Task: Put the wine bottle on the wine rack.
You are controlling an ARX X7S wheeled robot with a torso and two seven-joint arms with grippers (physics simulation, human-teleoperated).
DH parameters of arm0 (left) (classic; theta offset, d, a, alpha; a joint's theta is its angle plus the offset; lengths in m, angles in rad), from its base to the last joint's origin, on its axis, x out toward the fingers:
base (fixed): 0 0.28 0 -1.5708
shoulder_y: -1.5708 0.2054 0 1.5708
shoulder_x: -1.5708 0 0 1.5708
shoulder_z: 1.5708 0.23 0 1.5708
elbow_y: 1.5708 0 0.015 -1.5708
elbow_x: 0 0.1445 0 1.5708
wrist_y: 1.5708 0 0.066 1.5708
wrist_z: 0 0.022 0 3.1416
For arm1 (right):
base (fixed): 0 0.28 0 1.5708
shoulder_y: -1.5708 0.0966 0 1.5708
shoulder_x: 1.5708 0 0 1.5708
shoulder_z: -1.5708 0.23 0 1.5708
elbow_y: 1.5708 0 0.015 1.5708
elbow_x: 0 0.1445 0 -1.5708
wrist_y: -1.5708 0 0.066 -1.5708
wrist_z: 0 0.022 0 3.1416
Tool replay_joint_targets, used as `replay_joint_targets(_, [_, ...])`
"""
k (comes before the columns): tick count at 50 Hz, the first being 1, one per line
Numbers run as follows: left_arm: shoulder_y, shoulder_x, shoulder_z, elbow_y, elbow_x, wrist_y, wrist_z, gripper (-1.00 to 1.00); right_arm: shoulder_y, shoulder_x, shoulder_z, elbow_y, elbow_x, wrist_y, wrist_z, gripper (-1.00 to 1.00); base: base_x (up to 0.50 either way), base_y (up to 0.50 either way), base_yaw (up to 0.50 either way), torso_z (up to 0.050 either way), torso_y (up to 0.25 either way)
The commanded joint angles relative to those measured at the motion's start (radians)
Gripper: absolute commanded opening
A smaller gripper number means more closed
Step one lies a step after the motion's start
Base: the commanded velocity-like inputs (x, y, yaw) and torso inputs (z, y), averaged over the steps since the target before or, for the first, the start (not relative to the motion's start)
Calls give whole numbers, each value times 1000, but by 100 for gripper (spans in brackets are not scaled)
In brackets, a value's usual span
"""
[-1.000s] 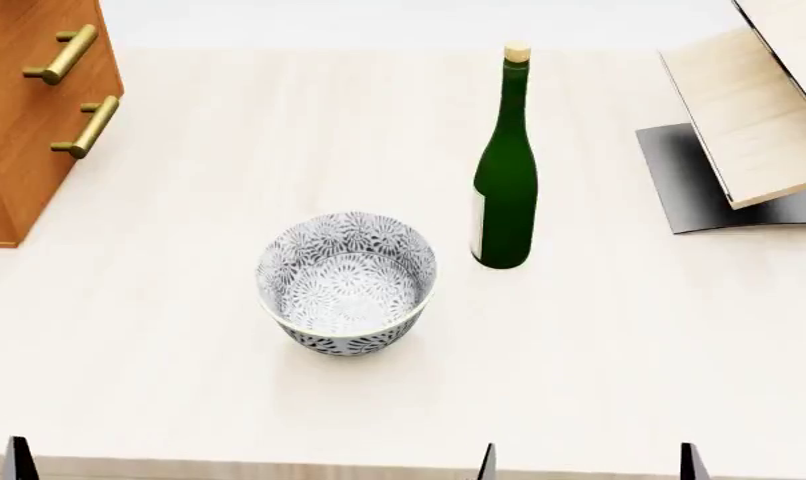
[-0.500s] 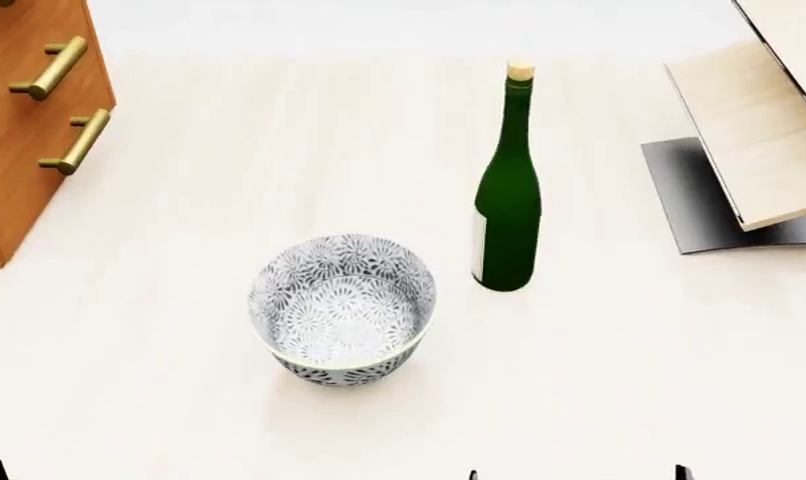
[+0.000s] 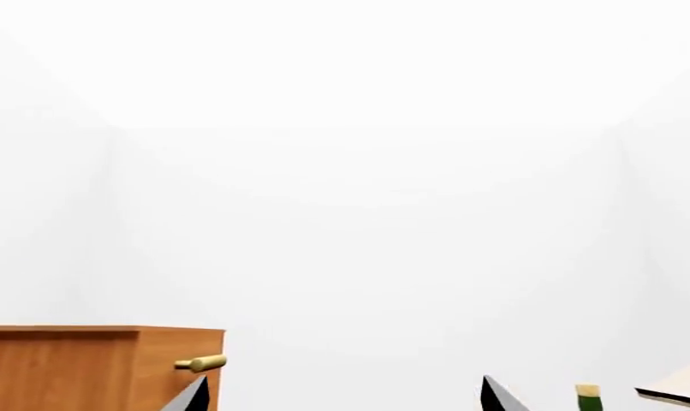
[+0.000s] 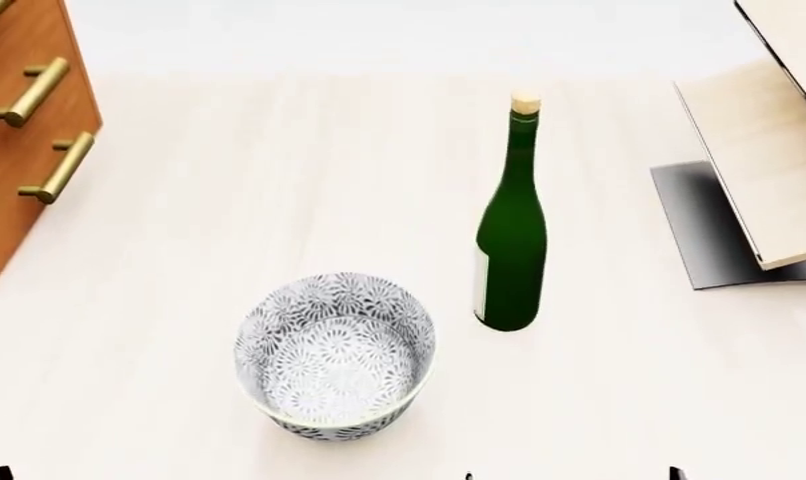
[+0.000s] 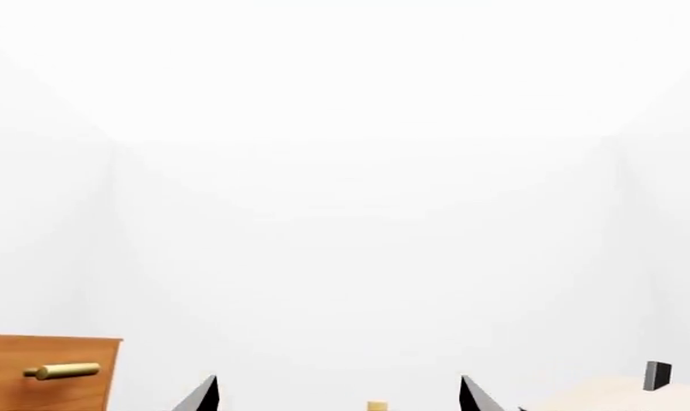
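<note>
The wine bottle, dark green with a pale cork and a white label, stands upright on the pale table, with nothing holding it. The wine rack, slanted light-wood boards on a grey base, sits at the far right. My left gripper is open and empty, and the cork shows beyond one fingertip. My right gripper is open and empty too, with the cork far off between its jaws. Both grippers stay near the table's front edge, well short of the bottle.
A patterned grey-and-white bowl stands in front of the bottle and to its left. An orange-brown cabinet with brass handles stands at the far left. The rack's black block shows in the right wrist view.
In the head view the bottle, bowl, rack and cabinet have all slid lower in the picture. The fingertips at the bottom edge have almost dropped out of sight.
</note>
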Motion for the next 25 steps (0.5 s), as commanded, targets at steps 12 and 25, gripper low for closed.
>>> replay_joint_targets(12, [-3, -16, 15, 2, 5, -5, -20, 100, 6, 17, -13, 2, 6, 11, 17, 100, 175, 0, 0, 0, 0])
replay_joint_targets(25, [-4, -27, 19, 9, 4, -8, -30, 100, 17, 28, -14, 9, 14, 22, 27, 100, 175, 0, 0, 0, 0])
